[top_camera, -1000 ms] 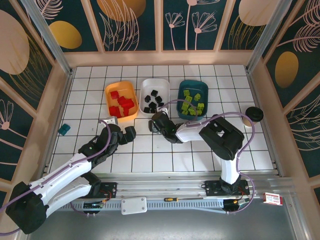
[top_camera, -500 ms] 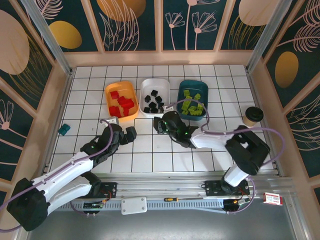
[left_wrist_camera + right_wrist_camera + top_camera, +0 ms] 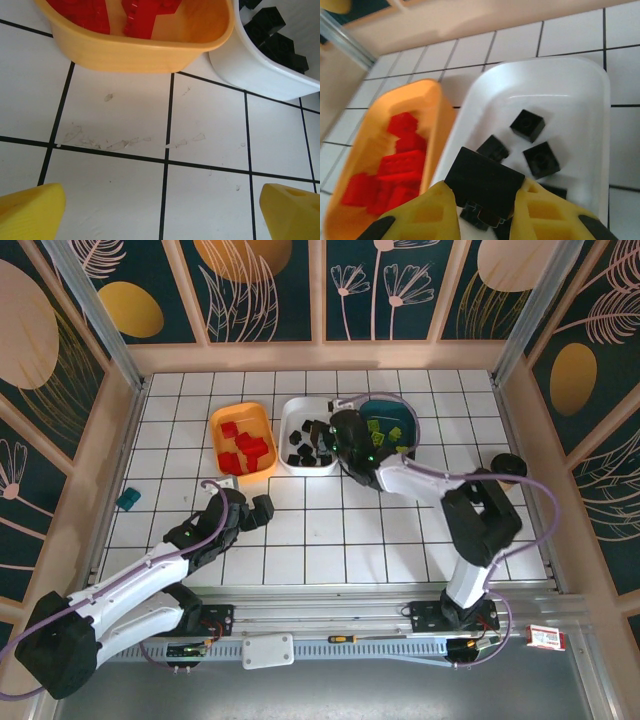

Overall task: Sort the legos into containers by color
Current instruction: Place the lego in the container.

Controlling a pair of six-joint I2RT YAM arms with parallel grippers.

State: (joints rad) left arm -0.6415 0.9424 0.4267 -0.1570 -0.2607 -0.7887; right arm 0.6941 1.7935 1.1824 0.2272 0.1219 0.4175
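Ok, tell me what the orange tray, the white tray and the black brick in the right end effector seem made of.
The orange tray looks like molded plastic, smooth and glossy; its rounded wall shows soft highlights. The white tray is likely the same plastic, smooth with a soft sheen along its rim. The black brick seems hard plastic, matte to satin, with crisp edges.

Robot lab test cell: gridded tabletop [image 3: 330,540], botanical-print wall panels [image 3: 270,290], aluminium mounting rail [image 3: 330,612].
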